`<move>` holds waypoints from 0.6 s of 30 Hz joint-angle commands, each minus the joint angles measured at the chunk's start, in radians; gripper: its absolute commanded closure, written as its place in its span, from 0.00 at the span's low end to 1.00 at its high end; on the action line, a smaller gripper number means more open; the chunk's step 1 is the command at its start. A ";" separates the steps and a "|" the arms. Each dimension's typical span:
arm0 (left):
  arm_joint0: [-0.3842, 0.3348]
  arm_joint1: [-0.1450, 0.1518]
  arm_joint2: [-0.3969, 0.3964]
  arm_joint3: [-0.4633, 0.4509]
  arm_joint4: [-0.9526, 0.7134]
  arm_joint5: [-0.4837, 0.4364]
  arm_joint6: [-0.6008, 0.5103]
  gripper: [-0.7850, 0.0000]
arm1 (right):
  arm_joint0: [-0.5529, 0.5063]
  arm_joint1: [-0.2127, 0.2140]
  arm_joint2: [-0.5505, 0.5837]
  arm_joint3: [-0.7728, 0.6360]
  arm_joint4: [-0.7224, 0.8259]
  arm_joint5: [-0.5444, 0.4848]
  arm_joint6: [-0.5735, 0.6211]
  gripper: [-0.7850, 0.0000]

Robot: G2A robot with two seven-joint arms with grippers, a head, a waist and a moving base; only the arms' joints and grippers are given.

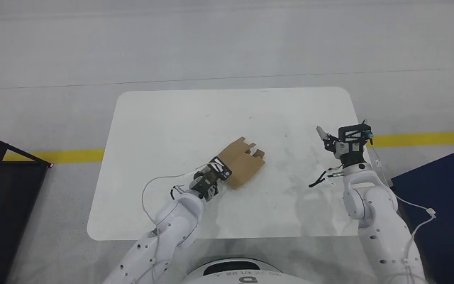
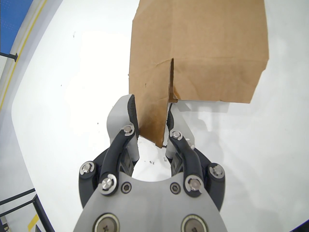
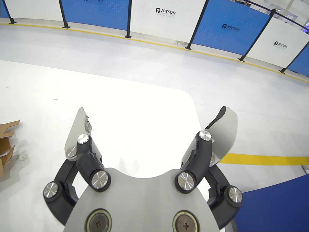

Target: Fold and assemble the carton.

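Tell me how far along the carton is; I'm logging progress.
Done: the left hand has its part-open fingers around a flap of the carton. In hand: nothing yet, the carton looking largely flat on the table. Left: all folding and assembly; the right hand hangs open, apart from it.

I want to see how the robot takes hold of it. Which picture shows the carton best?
The left wrist view: the carton is close and large, one flap between the part-open fingers of the left end effector. The top view shows it small on the table; the right wrist view shows its edge.
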 commanded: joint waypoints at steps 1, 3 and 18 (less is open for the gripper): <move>-0.008 -0.003 0.005 0.007 0.014 0.012 -0.008 0.58 | 0.000 0.000 0.000 0.000 0.000 0.000 0.000 0.00; -0.017 -0.007 0.009 0.013 0.029 0.030 -0.019 0.60 | 0.000 0.000 0.000 0.000 0.000 0.000 0.000 0.00; -0.040 -0.022 0.000 -0.019 0.084 0.039 -0.071 0.60 | 0.000 0.000 0.000 0.000 0.000 0.000 0.000 0.00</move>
